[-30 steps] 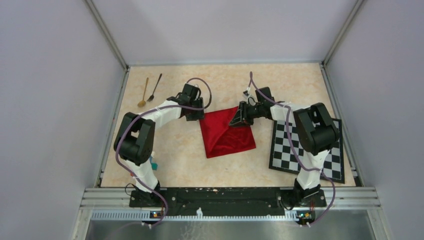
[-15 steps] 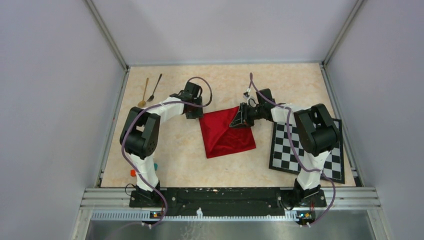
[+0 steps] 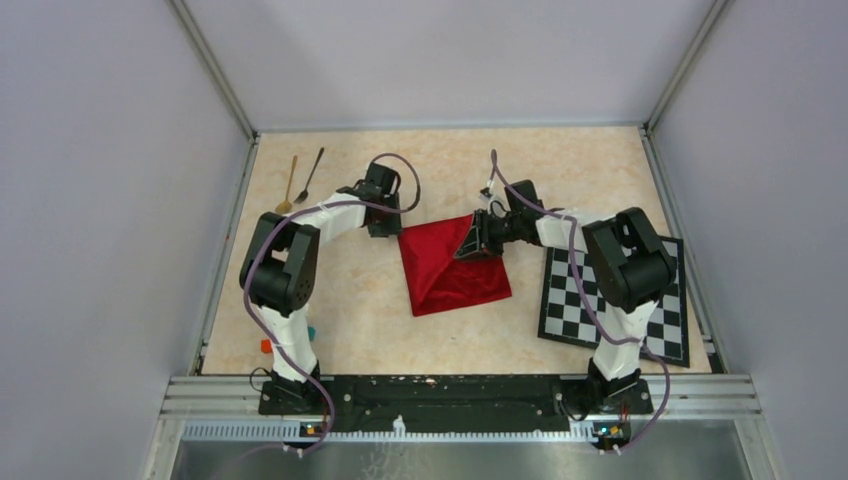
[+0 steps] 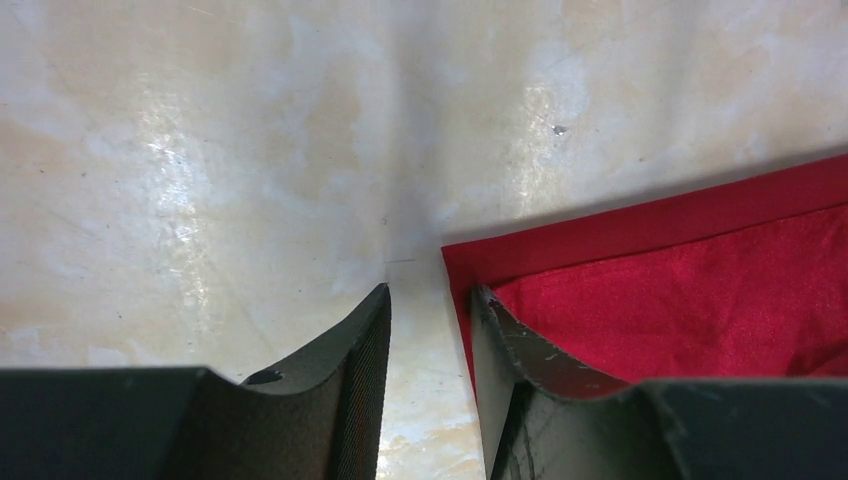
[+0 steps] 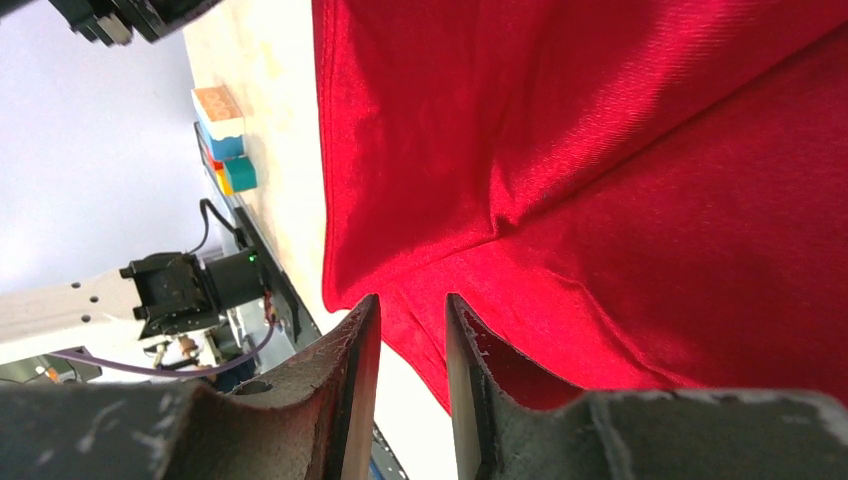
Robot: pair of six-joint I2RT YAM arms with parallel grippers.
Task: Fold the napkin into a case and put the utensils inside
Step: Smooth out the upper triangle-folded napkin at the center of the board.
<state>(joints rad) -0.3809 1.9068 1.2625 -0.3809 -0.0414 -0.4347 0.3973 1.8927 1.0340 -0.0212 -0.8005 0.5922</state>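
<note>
A gold spoon [image 3: 288, 185] and a black fork [image 3: 310, 175] lie side by side at the far left of the desk [image 3: 350, 300]. The left claw [image 4: 430, 292], jaws apart, straddles the left corner of the red napkin [image 3: 450, 270], which lies partly folded mid-desk. The right claw [image 5: 410, 300], jaws narrowly apart, is over the middle of the napkin.

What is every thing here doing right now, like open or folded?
Napkin, partly folded on the table, no case yet.
Gold spoon, lying on the table, outside the napkin.
Black fork, lying beside the gold spoon.
Left gripper, open at the napkin's corner.
Right gripper, slightly open over the napkin.
Chequered mat, lying flat.
</note>
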